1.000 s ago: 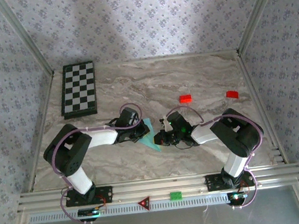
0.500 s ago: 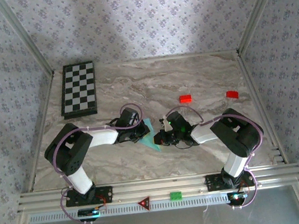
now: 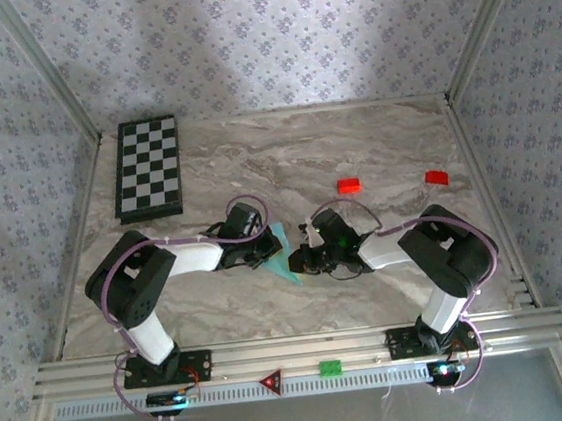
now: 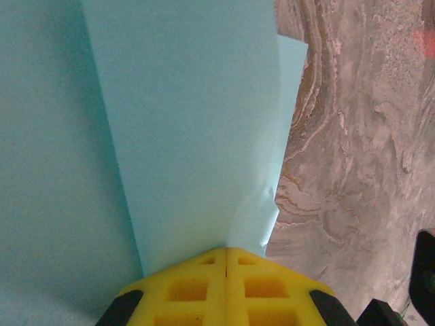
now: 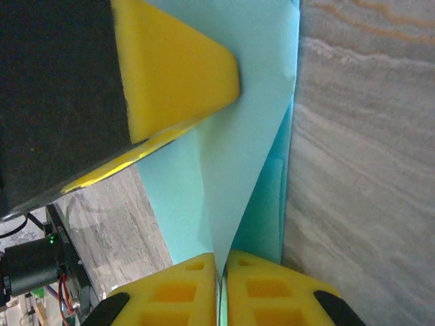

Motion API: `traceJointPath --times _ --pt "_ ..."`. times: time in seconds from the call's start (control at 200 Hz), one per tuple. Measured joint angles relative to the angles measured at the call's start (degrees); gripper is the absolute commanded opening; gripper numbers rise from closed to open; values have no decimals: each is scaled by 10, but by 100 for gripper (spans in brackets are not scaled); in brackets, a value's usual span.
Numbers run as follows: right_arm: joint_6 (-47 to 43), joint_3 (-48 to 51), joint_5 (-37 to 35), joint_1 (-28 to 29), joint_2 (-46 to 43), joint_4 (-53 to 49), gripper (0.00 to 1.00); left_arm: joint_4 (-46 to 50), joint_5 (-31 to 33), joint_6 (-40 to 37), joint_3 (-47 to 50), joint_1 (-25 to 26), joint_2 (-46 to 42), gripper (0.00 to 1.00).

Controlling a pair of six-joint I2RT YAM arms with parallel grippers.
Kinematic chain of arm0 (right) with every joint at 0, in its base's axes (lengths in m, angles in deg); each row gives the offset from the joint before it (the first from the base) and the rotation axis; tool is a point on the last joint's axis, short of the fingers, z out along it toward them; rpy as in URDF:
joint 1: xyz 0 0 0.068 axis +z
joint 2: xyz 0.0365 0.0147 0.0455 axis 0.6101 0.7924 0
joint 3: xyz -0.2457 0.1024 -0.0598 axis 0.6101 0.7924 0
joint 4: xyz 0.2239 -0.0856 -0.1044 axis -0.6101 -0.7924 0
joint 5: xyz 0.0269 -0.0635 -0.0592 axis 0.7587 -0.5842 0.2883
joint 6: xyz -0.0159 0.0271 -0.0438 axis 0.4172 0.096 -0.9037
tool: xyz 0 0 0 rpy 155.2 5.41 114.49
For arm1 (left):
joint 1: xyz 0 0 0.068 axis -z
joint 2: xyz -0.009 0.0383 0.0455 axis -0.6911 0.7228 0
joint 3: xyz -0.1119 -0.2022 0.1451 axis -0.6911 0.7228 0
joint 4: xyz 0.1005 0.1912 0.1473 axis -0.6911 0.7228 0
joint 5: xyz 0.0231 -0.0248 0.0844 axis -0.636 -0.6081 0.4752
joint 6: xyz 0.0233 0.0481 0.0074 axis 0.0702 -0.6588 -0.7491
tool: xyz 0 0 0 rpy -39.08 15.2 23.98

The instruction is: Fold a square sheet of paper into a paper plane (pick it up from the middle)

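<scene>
Marble-pattern worktop (image 3: 384, 139), patterned walls on three sides.

- paper plane (image 3: 284, 254): light cyan, mid-worktop, a bit near of centre, right between the two wrists. The narrow tip points toward the near edge. Can't tell whether it lies flat or is lifted a touch.
- Left wrist view: broad flat layers of the paper plane (image 4: 190, 122) fan away from the pads. One under-layer edge pokes out on the right over the marble.
- Right wrist view: a sharp fold in the paper plane (image 5: 248, 142) runs straight down into the pads.
- left gripper (image 3: 263, 255) comes in from the left, jaws together and clamped on the paper's left side. Its yellow pads meet with no gap in its own view.
- right gripper (image 3: 302, 260) comes in from the right, jaws starting to open at the folded edge with a small gap between the pads (image 5: 265, 282).
- My read: the left pinch holds the layers stacked and square. One side anchors while the other sets or re-grips a crease, so it looks mid-fold or late, with the dart shape already there.
- Clutter: chessboard (image 3: 148, 168) is far-left and two red blocks (image 3: 348, 185) are far-right. Both are well apart from the paper and out of the way.
</scene>
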Motion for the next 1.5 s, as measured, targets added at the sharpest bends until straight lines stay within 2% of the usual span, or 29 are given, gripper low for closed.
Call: traceJointPath --times 0.225,0.68,0.88,1.154,1.314,1.499 --pt "0 2 5 1 -20 -24 17 -8 0 0 5 0 0 0" --pt "7 25 12 1 -23 -21 7 -10 0 0 6 0 0 0" --pt "14 29 14 1 -23 -11 11 -11 0 0 6 0 0 0" --pt "16 33 18 1 -32 -17 10 -11 0 0 6 0 0 0" --pt "17 41 19 3 -35 -13 13 -11 0 0 6 0 0 0" --pt "18 46 17 5 -36 -9 4 -11 -1 0 6 0 0 0"
